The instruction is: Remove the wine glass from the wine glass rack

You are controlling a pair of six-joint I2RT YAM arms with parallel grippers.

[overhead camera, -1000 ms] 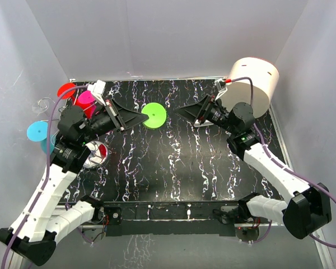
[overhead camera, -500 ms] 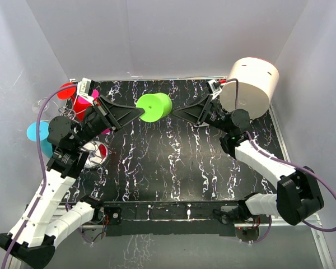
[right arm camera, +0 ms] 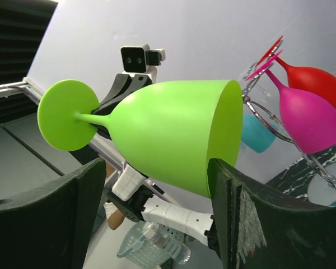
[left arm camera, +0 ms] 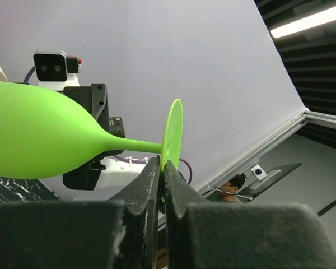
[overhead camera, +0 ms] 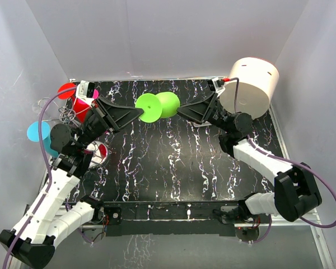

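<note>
A green wine glass [overhead camera: 169, 104] hangs sideways in the air over the back of the table, away from the wine glass rack [overhead camera: 60, 115] at the far left. My left gripper [overhead camera: 140, 114] is shut on the rim of the glass's round foot [left arm camera: 172, 134]. The bowl [right arm camera: 168, 140] points at my right gripper [overhead camera: 182, 112], which is open with one finger on each side of the bowl. Its right finger [right arm camera: 229, 196] is close to the bowl's rim and the left finger stands apart. On the silver wire rack [right arm camera: 269, 120] hang red [right arm camera: 316, 81], pink [right arm camera: 311, 120] and cyan [right arm camera: 260, 134] glasses.
A large cream cylinder [overhead camera: 255, 84] stands at the back right, just behind the right arm. The rack's shiny base disc [overhead camera: 94, 155] lies on the black marbled table [overhead camera: 173, 168] by the left arm. White walls close in the back and both sides.
The left gripper has carried the green glass up and turned its bowl toward the right gripper. The right gripper has moved up and its jaws have narrowed a little.
</note>
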